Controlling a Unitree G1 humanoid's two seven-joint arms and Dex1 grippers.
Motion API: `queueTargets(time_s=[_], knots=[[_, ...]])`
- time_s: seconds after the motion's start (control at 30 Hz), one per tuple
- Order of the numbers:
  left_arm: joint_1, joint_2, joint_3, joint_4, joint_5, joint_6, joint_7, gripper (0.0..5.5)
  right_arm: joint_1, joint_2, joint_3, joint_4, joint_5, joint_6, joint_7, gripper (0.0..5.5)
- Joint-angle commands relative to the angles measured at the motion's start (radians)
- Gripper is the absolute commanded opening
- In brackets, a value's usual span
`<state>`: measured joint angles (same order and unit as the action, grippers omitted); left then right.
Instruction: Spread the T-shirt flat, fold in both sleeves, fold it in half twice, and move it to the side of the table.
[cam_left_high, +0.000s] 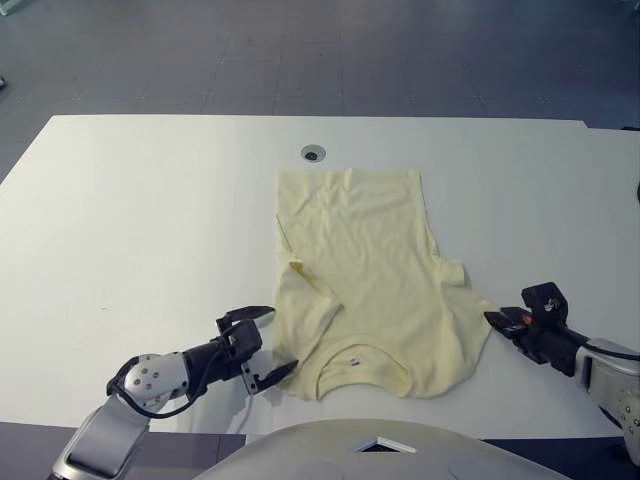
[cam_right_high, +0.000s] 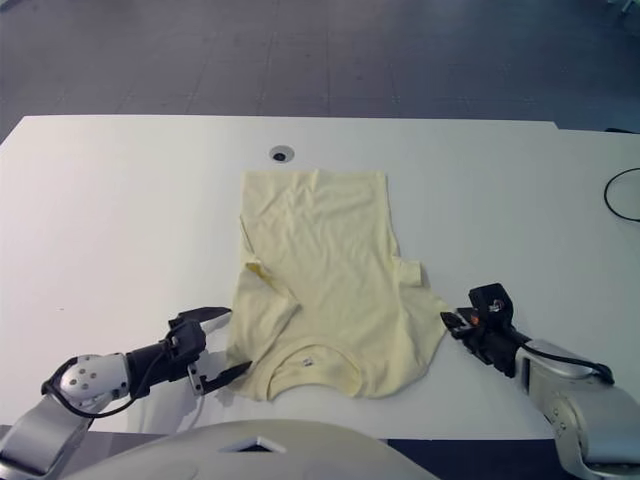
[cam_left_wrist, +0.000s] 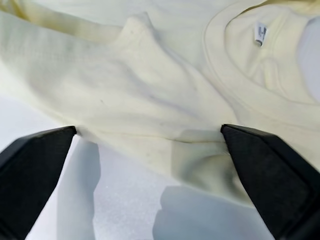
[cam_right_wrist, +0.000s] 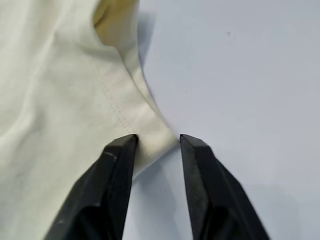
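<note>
At lower right, the closing right pincer (cam_left_high: 491, 318) straddles the jutting sleeve tip (cam_right_wrist: 155, 141) of a pale yellow T-shirt (cam_left_high: 365, 260) lying lengthwise up-frame; left pincer (cam_left_high: 282, 338) spread.

The T-shirt (cam_left_wrist: 150, 75) runs past both wrist views' edges — cut off.

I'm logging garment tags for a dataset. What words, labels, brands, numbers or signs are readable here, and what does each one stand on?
Neck label, inside the collar of the T-shirt: faint grey print, too small and blurred to read.
Table: no words, numbers or signs on it.
No text in these pictures can be read.
</note>
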<state>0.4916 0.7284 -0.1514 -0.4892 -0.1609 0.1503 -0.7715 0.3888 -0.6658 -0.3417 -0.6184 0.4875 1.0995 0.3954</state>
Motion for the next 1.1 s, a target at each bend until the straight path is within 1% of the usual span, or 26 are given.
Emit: queueTargets(time_s=[0.03, 0.2, 0.33, 0.5, 0.57, 0.63, 0.77, 0.9, 1.1], knots=[[0.025, 0.017, -0.014, 0.007, 0.028, 0.012, -0.007, 5.40, -0.006, -0.011, 0.038, 0.023, -0.018, 0.015, 0.001, 0.81], [0.030, 0.019, -0.004, 0.004, 0.025, 0.010, -0.003, 5.40, -0.020, 0.004, 0.034, 0.000, -0.002, 0.020, 0.011, 0.03], [0.022, 0.022, 0.005, 0.010, 0.025, 0.010, -0.003, 5.40, -0.034, 0.005, -0.019, -0.074, 0.030, 0.050, 0.016, 0.01], [0.013, 0.022, 0.018, 0.018, 0.021, 0.012, -0.006, 5.40, -0.071, 0.023, -0.107, -0.205, 0.136, 0.153, 0.024, 0.01], [0.010, 0.021, 0.020, 0.019, 0.022, 0.013, -0.006, 5.40, -0.095, 0.037, -0.124, -0.234, 0.176, 0.190, 0.019, 0.01], [0.007, 0.019, 0.020, 0.020, 0.023, 0.013, -0.004, 5.40, -0.117, 0.050, -0.117, -0.242, 0.199, 0.215, 0.012, 0.01], [0.004, 0.012, 0.012, 0.019, 0.027, 0.013, 0.000, 5.40, -0.164, 0.088, -0.038, -0.217, 0.203, 0.229, -0.018, 0.01], [-0.006, 0.011, 0.009, 0.021, 0.026, 0.013, -0.003, 5.40, -0.219, 0.144, 0.095, -0.209, 0.195, 0.239, -0.060, 0.01], [-0.008, 0.012, 0.010, 0.022, 0.024, 0.012, -0.005, 5.40, -0.263, 0.173, 0.253, -0.190, 0.164, 0.226, -0.096, 0.01]])
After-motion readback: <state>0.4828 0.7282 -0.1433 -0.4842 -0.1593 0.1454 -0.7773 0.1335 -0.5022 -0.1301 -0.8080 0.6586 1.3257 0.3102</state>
